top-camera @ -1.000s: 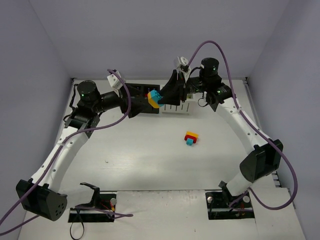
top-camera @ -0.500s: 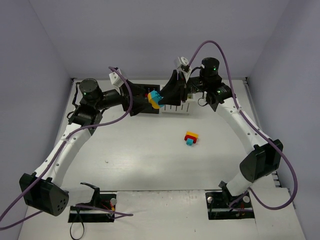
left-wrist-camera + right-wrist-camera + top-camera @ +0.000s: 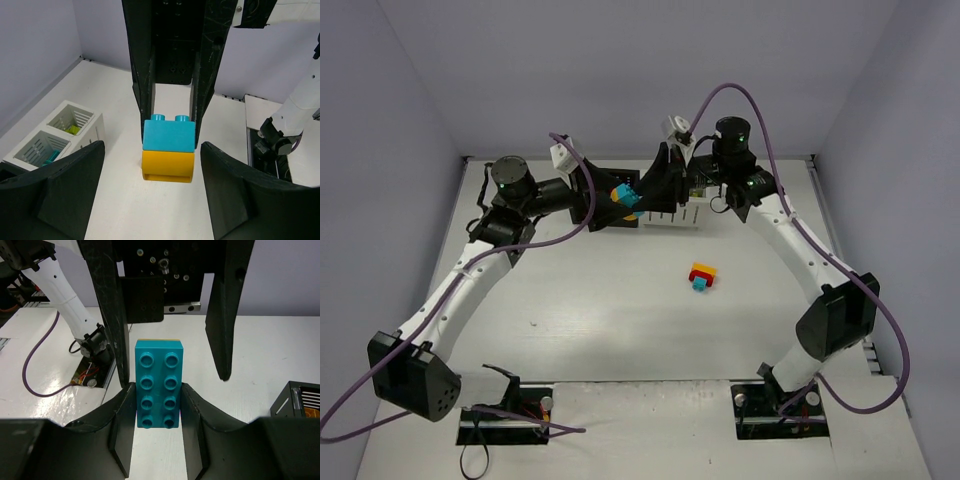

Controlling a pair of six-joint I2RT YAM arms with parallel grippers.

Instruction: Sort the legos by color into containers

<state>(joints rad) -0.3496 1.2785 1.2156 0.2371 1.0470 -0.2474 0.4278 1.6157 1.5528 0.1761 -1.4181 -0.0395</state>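
A teal-blue brick (image 3: pixel 155 385) stacked on an orange brick (image 3: pixel 167 167) hangs above the table. My right gripper (image 3: pixel 156 397) is shut on the teal brick's sides. In the top view this stack (image 3: pixel 623 195) sits between the two grippers, in front of the bins. My left gripper (image 3: pixel 152 150) faces it, open wide, its jaws either side of the stack with gaps showing. The row of containers has black bins (image 3: pixel 603 178) on the left and white bins (image 3: pixel 682 212) on the right. A yellow, red and teal clump (image 3: pixel 701 275) lies on the table.
The white bins (image 3: pixel 65 130) hold a yellow-green piece and a teal piece. A black bin (image 3: pixel 300 400) shows orange inside. Purple cables loop over both arms. Grey walls close off the table at the back and the sides.
The left arm has swung right and toward the back, bringing its gripper closer to the stack. The right gripper, still holding the stack, has shifted slightly left.
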